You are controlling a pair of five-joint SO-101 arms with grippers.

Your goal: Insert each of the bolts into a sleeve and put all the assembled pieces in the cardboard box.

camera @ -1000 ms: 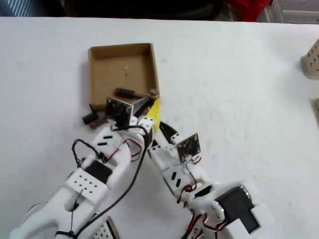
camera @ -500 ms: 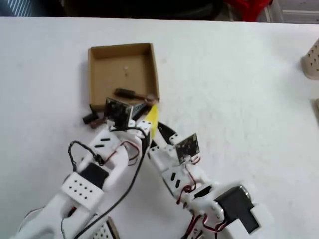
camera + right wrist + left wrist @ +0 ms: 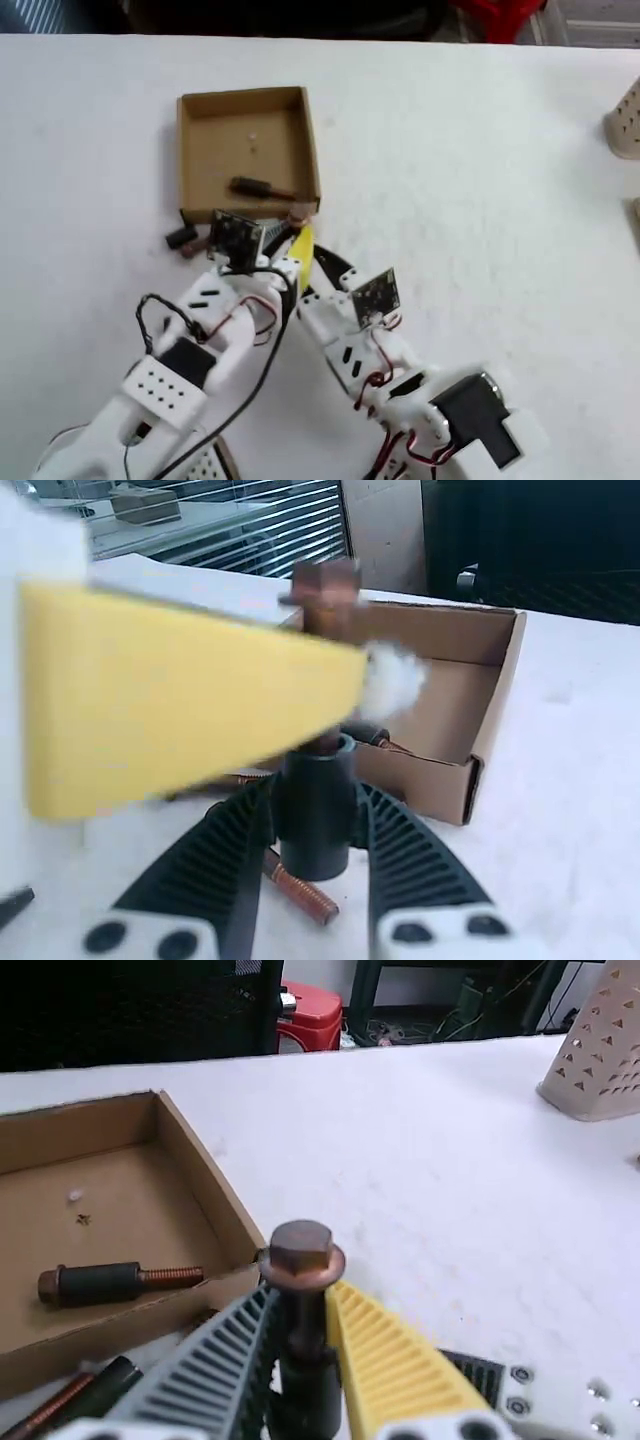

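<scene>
Copper bolt meets black sleeve just off the box corner nearest the arms.
Loose parts lie on the table just outside the box, which holds one finished piece. Left end effector is clenched on the bolt shank, head up; right end effector grasps the sleeve upright beneath it. Insertion looks to be the step in hand: next, the bolt likely needs pushing straight down, kept in line. The box wall crowds the left side; to the right the table lies open.

No writing, numbers or signs can be read on anything in view.
</scene>
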